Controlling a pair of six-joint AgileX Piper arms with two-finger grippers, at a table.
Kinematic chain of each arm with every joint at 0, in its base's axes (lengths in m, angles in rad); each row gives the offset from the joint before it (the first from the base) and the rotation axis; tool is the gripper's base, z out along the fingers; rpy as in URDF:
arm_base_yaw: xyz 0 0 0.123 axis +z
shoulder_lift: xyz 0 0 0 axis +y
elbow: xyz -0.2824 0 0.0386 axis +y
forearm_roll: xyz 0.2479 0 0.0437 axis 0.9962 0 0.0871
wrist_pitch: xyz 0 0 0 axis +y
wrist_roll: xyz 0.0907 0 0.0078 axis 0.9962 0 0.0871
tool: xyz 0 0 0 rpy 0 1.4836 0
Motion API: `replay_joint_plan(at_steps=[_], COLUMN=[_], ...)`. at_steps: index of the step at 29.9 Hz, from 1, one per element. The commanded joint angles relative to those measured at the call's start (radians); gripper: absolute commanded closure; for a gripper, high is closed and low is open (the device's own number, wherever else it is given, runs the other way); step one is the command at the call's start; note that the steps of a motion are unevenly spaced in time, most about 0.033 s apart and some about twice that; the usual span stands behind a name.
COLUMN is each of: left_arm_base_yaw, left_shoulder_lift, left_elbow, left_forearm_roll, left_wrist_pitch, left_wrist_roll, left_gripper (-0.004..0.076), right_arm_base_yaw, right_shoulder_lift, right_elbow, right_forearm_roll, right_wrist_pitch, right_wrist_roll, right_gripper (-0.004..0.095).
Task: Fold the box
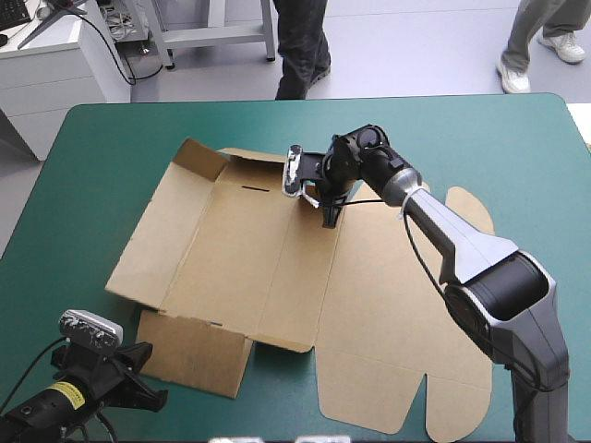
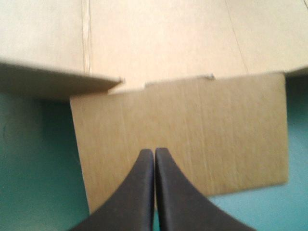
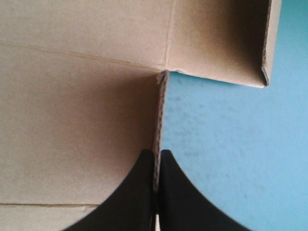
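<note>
The brown box [image 1: 240, 258] lies opened out in the middle of the table. Its left wall [image 1: 152, 240] and a far corner flap [image 1: 205, 159] are raised, and the lid panel [image 1: 397, 314] lies flat on the right. My right gripper [image 1: 330, 219] is at the box's far edge by the crease. In the right wrist view it [image 3: 157, 153] is shut on a thin upright edge of board [image 3: 161, 110]. My left gripper [image 1: 148, 388] sits at the near left corner. Its shut fingers [image 2: 154, 152] point over the near flap [image 2: 202, 125] with nothing between them.
The teal-green cover [image 1: 517, 157] shows on every side of the box, widest at the far right and far left. The near flap [image 1: 199, 355] lies flat just ahead of my left gripper.
</note>
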Motion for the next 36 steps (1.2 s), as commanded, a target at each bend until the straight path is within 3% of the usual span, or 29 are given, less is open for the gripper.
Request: replay_joint_plan(at_steps=[1, 12, 19, 22, 28, 32, 36], left_arm_base_yaw=[-0.002, -0.002, -0.002, -0.002, -0.002, -0.002, -0.002], left_shoulder_lift=[0.011, 0.011, 0.011, 0.011, 0.011, 0.011, 0.011], left_elbow=[-0.024, -0.024, -0.024, -0.024, -0.024, -0.024, -0.024], left_forearm_roll=[-0.018, -0.018, -0.018, -0.018, -0.018, -0.018, -0.018], left_wrist_pitch=[-0.061, -0.061, -0.061, -0.061, -0.061, -0.061, -0.061], left_wrist_roll=[0.003, 0.001, 0.001, 0.001, 0.001, 0.001, 0.001], left_gripper=[0.0732, 0.0732, 0.0732, 0.0732, 0.0732, 0.0732, 0.0732], right_arm_base_yaw=[0.042, 0.083, 0.083, 0.083, 0.083, 0.073, 0.006], right_shoulder_lift=[-0.062, -0.058, -0.055, -0.055, -0.061, -0.102, -0.188], right_elbow=[-0.035, -0.035, -0.035, -0.035, -0.035, -0.030, 0.021], right_forearm_roll=[0.103, 0.128, 0.069, 0.041, -0.011, -0.139, -0.163], right_wrist_pitch=[-0.038, -0.050, -0.058, -0.058, -0.047, 0.009, 0.029], right_wrist_roll=[-0.100, -0.161, -0.075, -0.031, 0.017, 0.086, 0.182], right_gripper=[0.0927, 0.0927, 0.0916, 0.0854, 0.0612, 0.0604, 0.0652])
